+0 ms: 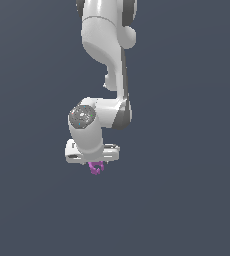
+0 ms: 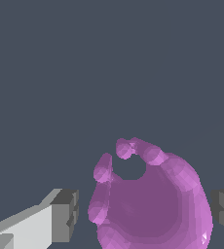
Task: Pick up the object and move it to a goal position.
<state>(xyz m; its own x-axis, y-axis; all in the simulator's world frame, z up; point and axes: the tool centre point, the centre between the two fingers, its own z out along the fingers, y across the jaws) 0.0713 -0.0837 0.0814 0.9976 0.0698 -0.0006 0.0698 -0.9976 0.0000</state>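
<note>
Gripper of the white Franka arm points straight down, with the small magenta-purple lumpy, ring-like curled piece showing just under its palm in the exterior view. In the wrist view that piece fills the space between the two grey finger pads. A strip of dark background shows between the pad and the purple lump on one side, and the other pad sits just beside the lump at the frame edge. So the fingers look spread around the piece rather than pinching it, though whether the far pad touches it I cannot tell.

I judge the step in hand to be the grasp itself: the fingers straddle the object and have yet to bite. To do it well, keep the wrist steady and close slowly. The piece is uneven and curled with a hole through it, so a fast squeeze could roll or squirt it sideways. The bulk of the lump sits nearer one pad, so a slight shift to centre it would help both pads meet it together. Aim the pads at the thick body, not the thin curled lobes near the hole. Lift only once contact is firm on both sides. No goal marker is visible on the plain dark grey ground.
</note>
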